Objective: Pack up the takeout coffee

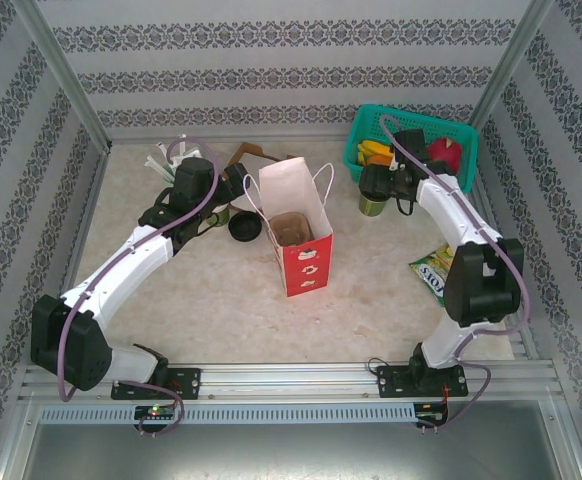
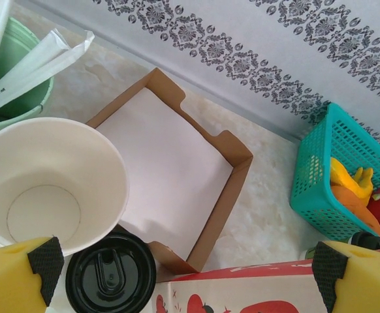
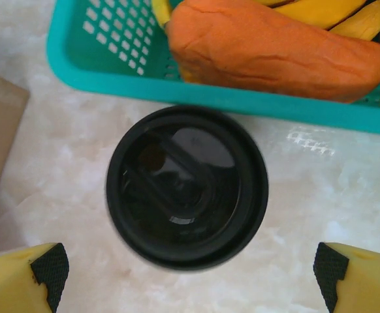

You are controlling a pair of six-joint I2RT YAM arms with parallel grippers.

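1. The takeout coffee (image 3: 187,205) stands upright on the cream marbled table (image 3: 320,189). Its long axis is vertical and its lid faces straight up at my right wrist camera.
2. It sits just in front of the teal mesh basket (image 3: 79,65), which holds an orange lump and yellow pieces.
3. The lid is round, glossy black plastic with moulded ridges, and a little blurred. In the overhead view the cup's wall below it is green.
4. My right gripper (image 3: 189,270) hangs over the coffee with its jaws spread as wide as they go. The black pads (image 3: 49,267) sit on yellow fingers well clear on either side, gripping nothing.
5. My left gripper (image 2: 187,264) is just as wide open and empty. It is above an open paper cup (image 2: 46,189), smooth and cream-white inside, with a loose black lid (image 2: 111,274) just beside it.
6. Beyond them lies a shallow brown cardboard tray (image 2: 229,189) with a white floor.
7. A red-and-white paper bag (image 1: 296,240) stands open mid-table, left of the coffee.
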